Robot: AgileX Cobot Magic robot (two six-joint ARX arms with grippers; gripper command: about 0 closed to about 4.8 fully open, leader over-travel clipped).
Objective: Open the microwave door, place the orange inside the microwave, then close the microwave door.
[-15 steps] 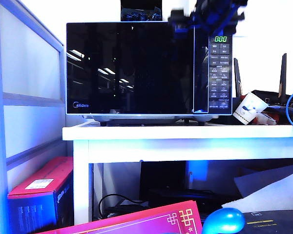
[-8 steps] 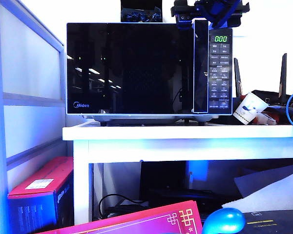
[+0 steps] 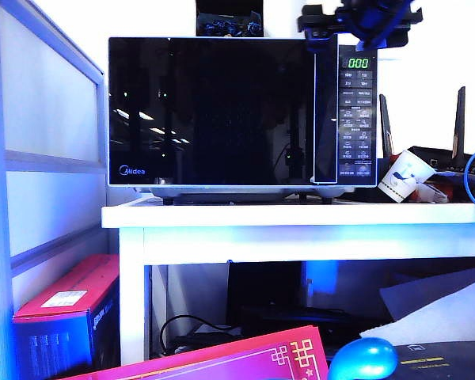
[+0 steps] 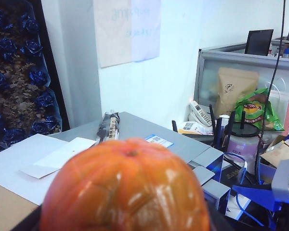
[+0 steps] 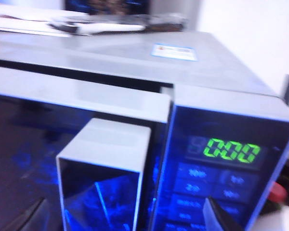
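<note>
The right claw (image 3: 362,28) hovers at the top right corner of the microwave (image 3: 241,115), above the green digit display (image 3: 358,63) and the top of the door's handle strip (image 3: 325,111). In the right wrist view the dark tips of its two fingers (image 5: 220,216) stand well apart, one on the glass and the other over the keypad (image 5: 207,192), with nothing between them, so this claw is open and empty. Directly below it, the microwave door (image 5: 77,159) is swung out a little from the body: the top edge of the door and of its handle (image 5: 106,178) stands forward of the keypad panel.

Of the left claw, only the dark fingertips can be seen, at the bottom of the left wrist view, either side of the orange. The orange (image 4: 125,187) fills the foreground of the left wrist view, right in front of that camera, and the left claw most likely grips it. Beyond the orange lies the grey top of the microwave with papers (image 4: 48,159) on it.

The microwave stands on a white tabletop (image 3: 301,215), with a paper cup (image 3: 402,176) lying off to the right, below the right claw.
</note>
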